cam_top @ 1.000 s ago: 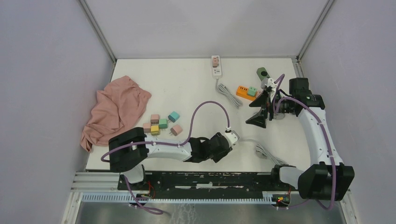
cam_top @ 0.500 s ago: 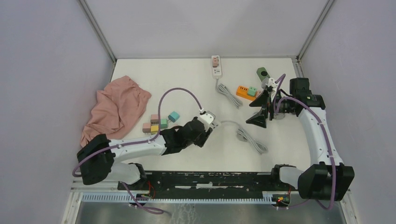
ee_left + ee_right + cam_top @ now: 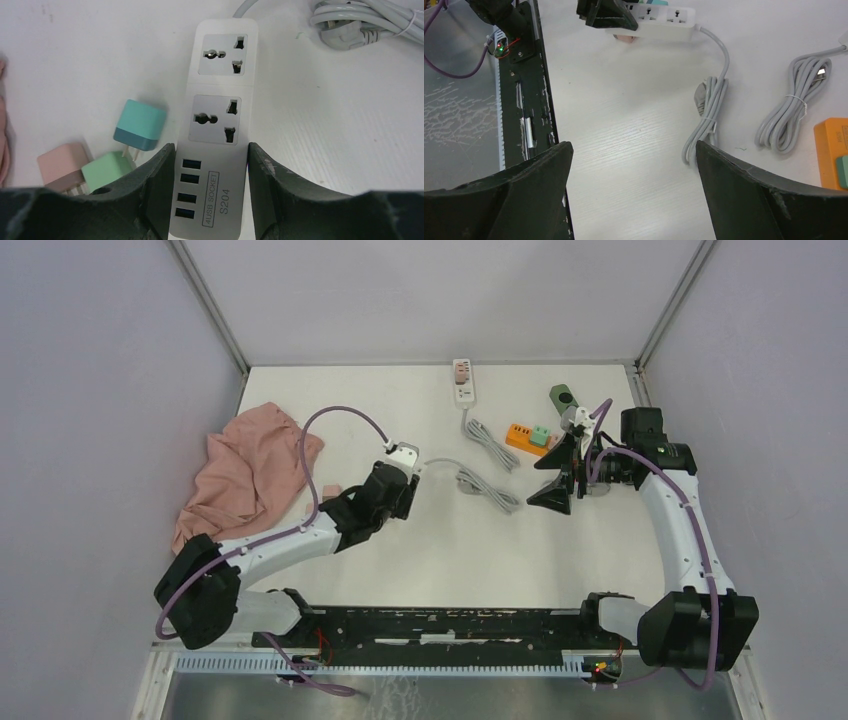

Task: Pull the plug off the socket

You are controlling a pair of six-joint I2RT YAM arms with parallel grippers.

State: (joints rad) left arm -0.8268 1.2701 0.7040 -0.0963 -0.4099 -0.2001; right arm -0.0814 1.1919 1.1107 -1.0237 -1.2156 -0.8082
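Plug and socket to be parted are, as I read it, the green plug point(image 3: 540, 434) seated in the orange strip point(image 3: 520, 437) at the far right of the table. It sits just beyond the right gripper point(image 3: 560, 475), whose jaws stand wide with nothing between them. What has changed is on the other side. In the last second the left gripper point(image 3: 211, 150) has carried the white strip point(image 3: 217, 115) from the near middle of the table up to the left of centre, and its cord point(image 3: 487, 487) has dragged along behind it. The jaws are drawn in narrow on the strip's end with the small ports, holding it. I judge this to be tidying away a strip that is already done, so the pull on the orange one has not begun. The left wrist view shows both sockets of the white strip empty and three loose plugs point(image 3: 140, 125) lying just beside it. The overhead view hides most of these under the arm. The right wrist view catches only a corner of the orange strip at its right edge.
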